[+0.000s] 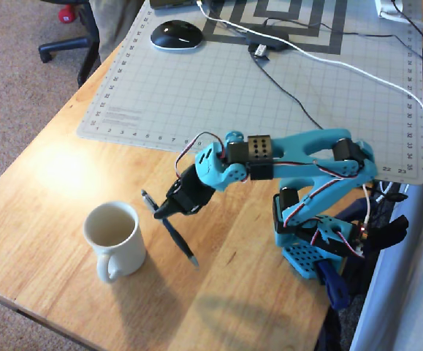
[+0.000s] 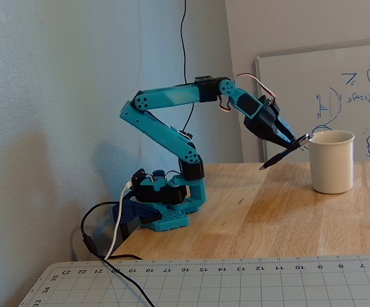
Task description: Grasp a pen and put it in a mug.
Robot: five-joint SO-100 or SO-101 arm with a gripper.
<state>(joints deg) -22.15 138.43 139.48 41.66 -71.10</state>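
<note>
From above, in the overhead view, the gripper [image 1: 161, 212] is closed on the pen [image 1: 169, 228], holding it somewhere along its upper half. The long axis of the pen runs from upper left to lower right in this view, so it lies slanted and does not point down. One end sticks out to the upper left of the jaws, the longer part goes toward the near edge of the table [image 1: 43, 175]. The mug [image 1: 114, 238] stands just to the left of the pen, near it but not touching as far as I can see, with its handle turned toward the near edge and its mouth open upward.

Seen from the side, in the fixed view, the gripper [image 2: 298, 142] holds the pen [image 2: 284, 153] well above the wooden table [image 2: 268, 211], about at the height of the rim of the mug [image 2: 331, 163]. The pen is tilted, the lower end pointing left and away from the mug, the upper end close to the rim on the left side of the mug.

I judge that the coming move depends on this: the mug opening lies beside the pen, and the pen must stand more upright before it can go in.
</note>
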